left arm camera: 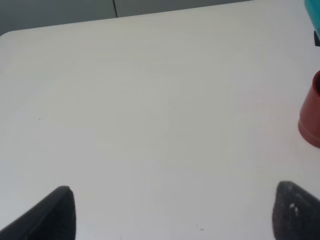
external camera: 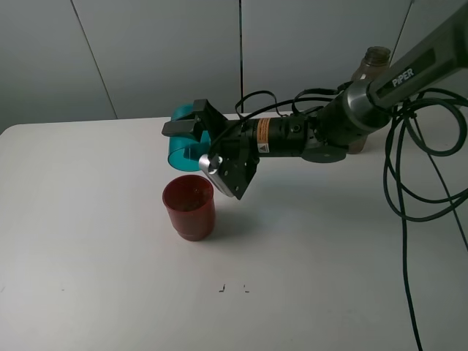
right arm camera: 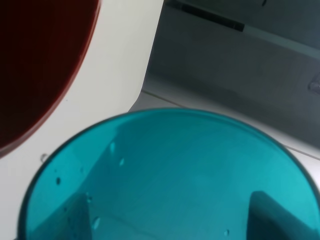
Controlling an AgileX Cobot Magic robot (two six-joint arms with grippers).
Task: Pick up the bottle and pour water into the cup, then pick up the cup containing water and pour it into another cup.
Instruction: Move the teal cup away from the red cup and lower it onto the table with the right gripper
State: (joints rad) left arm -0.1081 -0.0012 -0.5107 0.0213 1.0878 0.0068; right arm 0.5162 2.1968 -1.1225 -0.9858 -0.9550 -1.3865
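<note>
My right gripper [external camera: 191, 129] reaches across from the right and is shut on the cup [external camera: 178, 151], a teal tumbler lying tipped on its side, mouth towards the front and down. Directly below and in front of it stands another cup [external camera: 189, 207], dark red and upright on the table. The right wrist view looks along the teal cup [right arm camera: 170, 170], droplets on its wall, with the red cup's [right arm camera: 35, 65] inside beyond its rim. The bottle [external camera: 371, 62] stands at the back right, mostly hidden behind the arm. My left gripper [left arm camera: 172, 215] hovers open over bare table, the red cup [left arm camera: 311, 117] off to its side.
Black cables [external camera: 417, 183] hang in loops at the right side of the white table [external camera: 88, 241]. Two small dark marks [external camera: 223, 287] sit near the front middle. A grey wall runs behind the table's back edge.
</note>
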